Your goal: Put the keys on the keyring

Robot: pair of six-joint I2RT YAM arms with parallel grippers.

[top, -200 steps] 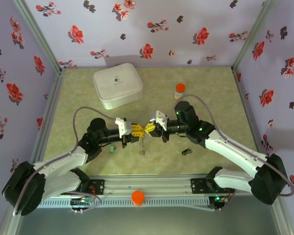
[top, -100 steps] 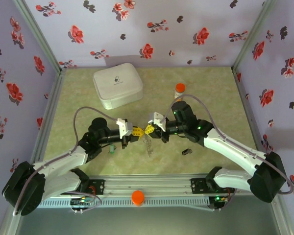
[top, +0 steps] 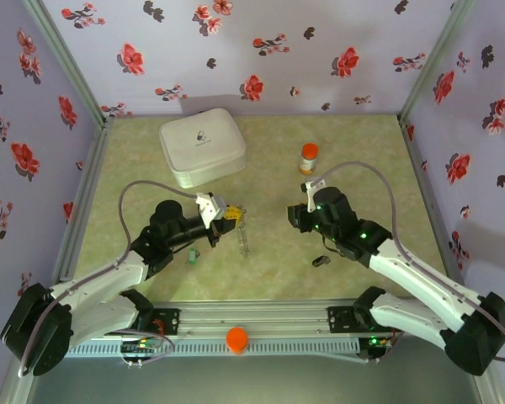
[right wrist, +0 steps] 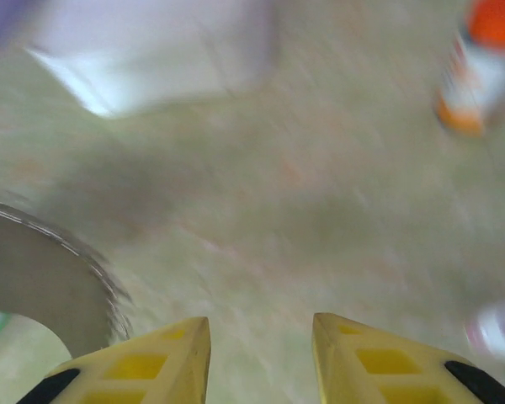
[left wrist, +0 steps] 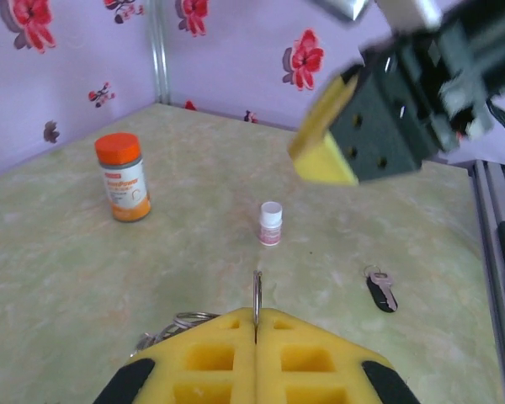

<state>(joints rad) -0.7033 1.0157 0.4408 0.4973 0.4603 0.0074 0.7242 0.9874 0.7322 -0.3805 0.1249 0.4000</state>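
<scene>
Yellow-padded left gripper (top: pixel 233 216), arm raised high, pinches the keyring (top: pixel 243 238); right gripper (right wrist: pixel 261 335) gapes apart.

Two keys: a green key (top: pixel 191 255) at left, a black key (top: pixel 321 260) at right. One chain (top: pixel 243 238). One white box (top: pixel 202 147). One orange-capped bottle (top: pixel 308 157). One tiny vial (left wrist: pixel 270 223). Two grippers: left gripper (left wrist: pixel 255 324), right gripper (right wrist: pixel 261 332).

The keyring (top: pixel 244 239), a thin grey chain, dangles, apparently pinched in the left hand (top: pixel 233 216). The green key (top: pixel 192 255) and the black key (top: pixel 321 260) lie well apart on the surface (top: pixel 269 168).
</scene>
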